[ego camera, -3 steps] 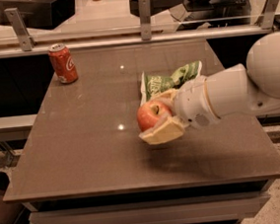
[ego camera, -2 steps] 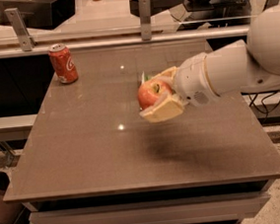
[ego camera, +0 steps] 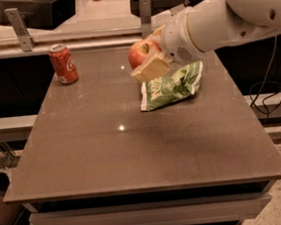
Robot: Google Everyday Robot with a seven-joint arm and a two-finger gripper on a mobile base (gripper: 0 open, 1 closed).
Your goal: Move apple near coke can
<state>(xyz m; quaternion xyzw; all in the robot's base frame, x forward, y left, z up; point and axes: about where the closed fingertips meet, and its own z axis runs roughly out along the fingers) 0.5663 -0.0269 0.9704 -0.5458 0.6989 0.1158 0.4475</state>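
Transport step: gripper jaws clamped on apple, held above table by chip bag, well apart from coke can. Next: carry toward can, lower beside it w/o tipping, release.

The gripper, clamped on the apple, has travelled up and toward the far side, closer to the coke can — leaving the chip bag uncovered, just below it.
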